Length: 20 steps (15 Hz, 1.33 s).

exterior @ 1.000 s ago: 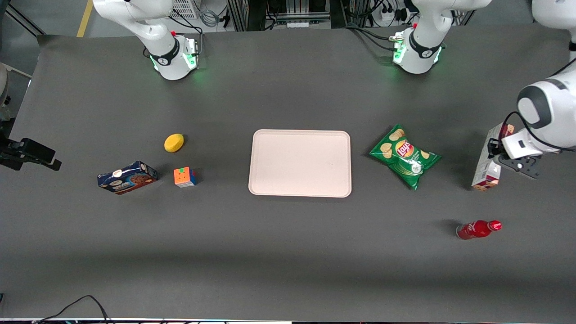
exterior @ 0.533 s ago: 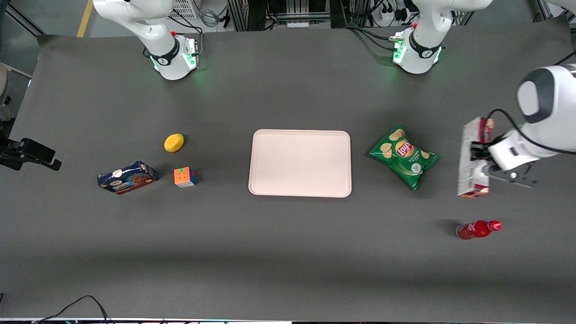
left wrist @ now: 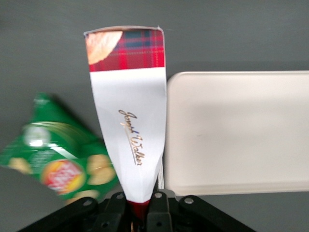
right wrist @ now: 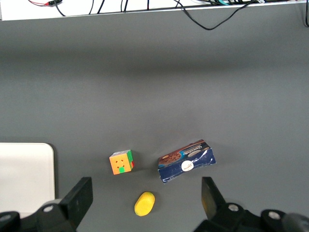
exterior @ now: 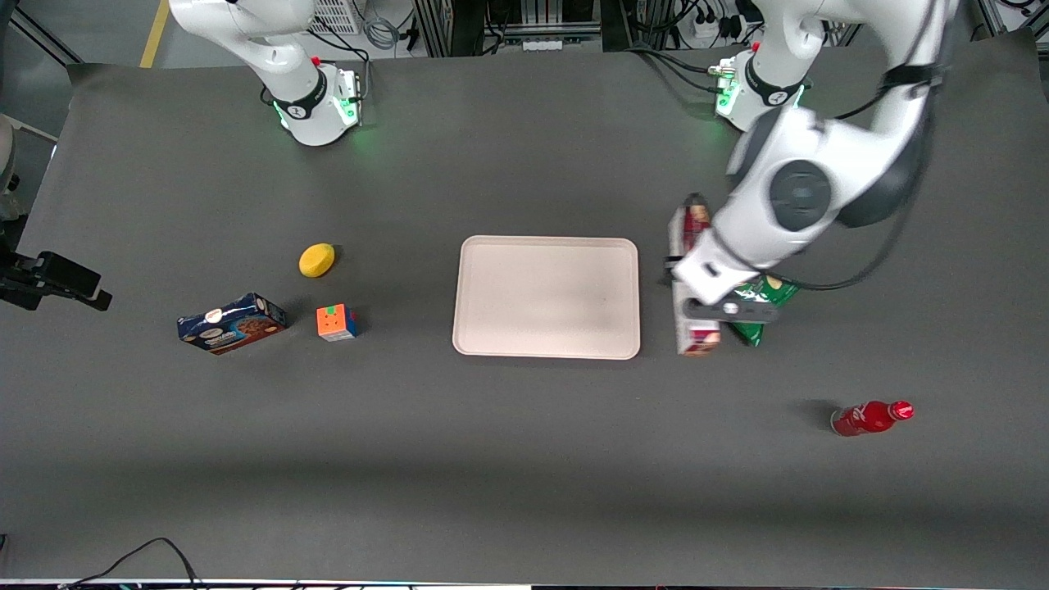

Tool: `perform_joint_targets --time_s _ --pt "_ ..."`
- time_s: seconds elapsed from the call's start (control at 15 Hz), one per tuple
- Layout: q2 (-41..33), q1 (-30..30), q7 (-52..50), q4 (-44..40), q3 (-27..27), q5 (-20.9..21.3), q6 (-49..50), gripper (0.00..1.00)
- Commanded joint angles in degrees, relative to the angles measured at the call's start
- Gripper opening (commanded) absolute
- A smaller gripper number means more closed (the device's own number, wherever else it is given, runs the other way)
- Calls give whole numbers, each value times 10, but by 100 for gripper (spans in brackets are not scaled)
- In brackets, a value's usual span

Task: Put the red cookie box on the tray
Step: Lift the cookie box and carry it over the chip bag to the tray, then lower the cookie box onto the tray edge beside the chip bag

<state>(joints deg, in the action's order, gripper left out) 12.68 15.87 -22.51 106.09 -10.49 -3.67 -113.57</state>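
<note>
My left gripper [exterior: 697, 283] is shut on the red cookie box [exterior: 693, 336], a long slim plaid box with a white label panel. It holds the box in the air, above the green chip bag [exterior: 758, 328] and just beside the tray's edge on the working arm's side. The wrist view shows the box [left wrist: 129, 116] pinched between the fingers [left wrist: 159, 212], with the chip bag [left wrist: 60, 159] below on one side and the tray [left wrist: 236, 130] on the other. The pale pinkish-cream tray [exterior: 547, 297] lies flat in the middle of the table with nothing on it.
A red bottle [exterior: 873, 417] lies nearer the front camera, toward the working arm's end. A blue cookie box [exterior: 232, 323], a colour cube [exterior: 336, 322] and a yellow lemon-like object [exterior: 316, 260] lie toward the parked arm's end.
My left gripper has carried the red cookie box from the working arm's end of the table toward the tray, passing over the chip bag. Nothing else has moved.
</note>
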Motion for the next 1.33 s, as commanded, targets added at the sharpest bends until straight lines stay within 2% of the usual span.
perform_joint_targets --time_s 0.0,0.13,0.27,0.33,0.4,1.27 --pt "54 45 -91 14 -4 11 -89 0" --pt "66 54 -97 57 -4 11 -161 0" --pt "84 64 -98 74 -5 23 -191 0" --pt "94 71 -99 74 -8 47 -193 0" --pt "102 72 -104 72 -14 53 -194 0" --pt "147 87 -128 69 -16 68 -248 1"
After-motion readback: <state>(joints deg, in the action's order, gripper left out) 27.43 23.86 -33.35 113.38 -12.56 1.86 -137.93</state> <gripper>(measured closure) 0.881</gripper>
